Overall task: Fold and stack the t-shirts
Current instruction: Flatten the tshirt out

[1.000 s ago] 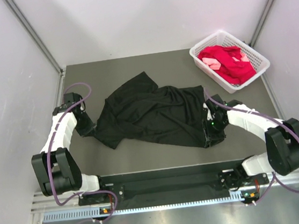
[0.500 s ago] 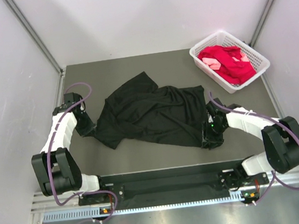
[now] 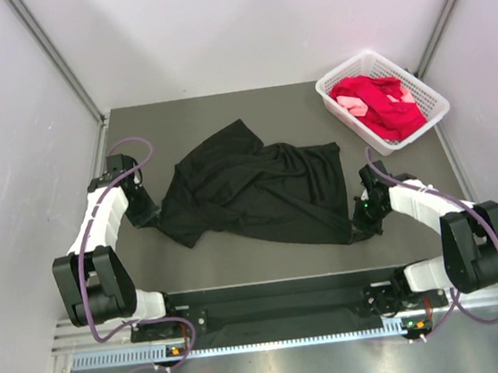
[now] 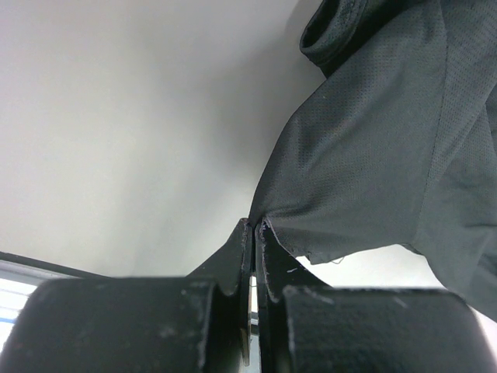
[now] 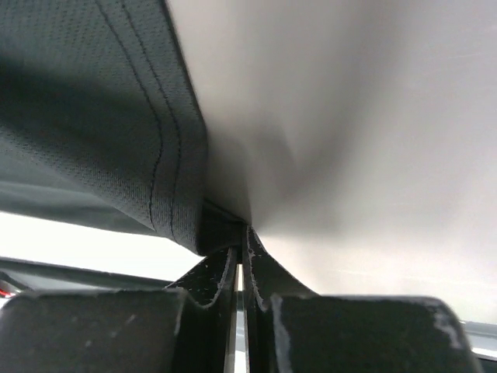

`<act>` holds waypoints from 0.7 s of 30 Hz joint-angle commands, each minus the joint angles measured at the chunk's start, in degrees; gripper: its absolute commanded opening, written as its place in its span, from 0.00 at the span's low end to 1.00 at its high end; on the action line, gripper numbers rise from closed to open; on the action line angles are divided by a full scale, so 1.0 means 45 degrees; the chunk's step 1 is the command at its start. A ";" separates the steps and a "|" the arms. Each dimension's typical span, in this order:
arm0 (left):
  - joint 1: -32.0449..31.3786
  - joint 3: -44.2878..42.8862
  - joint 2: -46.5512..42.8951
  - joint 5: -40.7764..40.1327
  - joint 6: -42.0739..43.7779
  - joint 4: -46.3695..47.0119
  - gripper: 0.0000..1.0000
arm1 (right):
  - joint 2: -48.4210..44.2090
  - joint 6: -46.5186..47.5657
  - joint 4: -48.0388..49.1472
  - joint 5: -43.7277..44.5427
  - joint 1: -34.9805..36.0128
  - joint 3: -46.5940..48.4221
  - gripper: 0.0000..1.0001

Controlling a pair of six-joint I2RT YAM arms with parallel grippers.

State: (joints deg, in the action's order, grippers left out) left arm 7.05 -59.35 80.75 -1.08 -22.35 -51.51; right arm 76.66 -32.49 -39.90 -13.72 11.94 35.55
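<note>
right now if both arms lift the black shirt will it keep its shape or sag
Probably sags: the black shirt lies in soft rumpled folds, so it should droop between the grips. Likely light: the thin edge pinched by the left gripper drapes loosely. It may slip, since the right gripper holds only the hem.

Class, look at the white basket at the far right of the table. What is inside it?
The white basket holds a crumpled red t-shirt with pale pink fabric among its folds. They cover the floor, so anything beneath is hidden.
</note>
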 commanded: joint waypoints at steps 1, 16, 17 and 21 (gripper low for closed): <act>-0.0004 -0.0111 -0.0249 -0.0150 0.0181 -0.0077 0.00 | -0.0686 0.0540 -0.0448 0.0430 -0.0368 0.0341 0.00; 0.0562 0.0475 -0.2006 0.0179 -0.1341 -0.0683 0.00 | -0.2564 0.1419 -0.2208 -0.0604 -0.0623 0.0732 0.01; 0.0582 0.0378 -0.2162 0.0646 -0.1362 -0.0606 0.00 | -0.2506 0.1574 -0.2014 -0.0779 -0.0623 0.0849 0.01; 0.0621 -0.0594 -0.2417 0.1177 -0.1342 -0.0566 0.00 | -0.1552 0.1751 -0.1973 -0.0819 -0.0604 0.2931 0.00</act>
State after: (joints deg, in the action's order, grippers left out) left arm 9.41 -57.95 72.16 1.13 -27.29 -53.91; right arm 67.48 -26.30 -49.65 -15.99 9.56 40.58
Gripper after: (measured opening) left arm 0.026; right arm 0.008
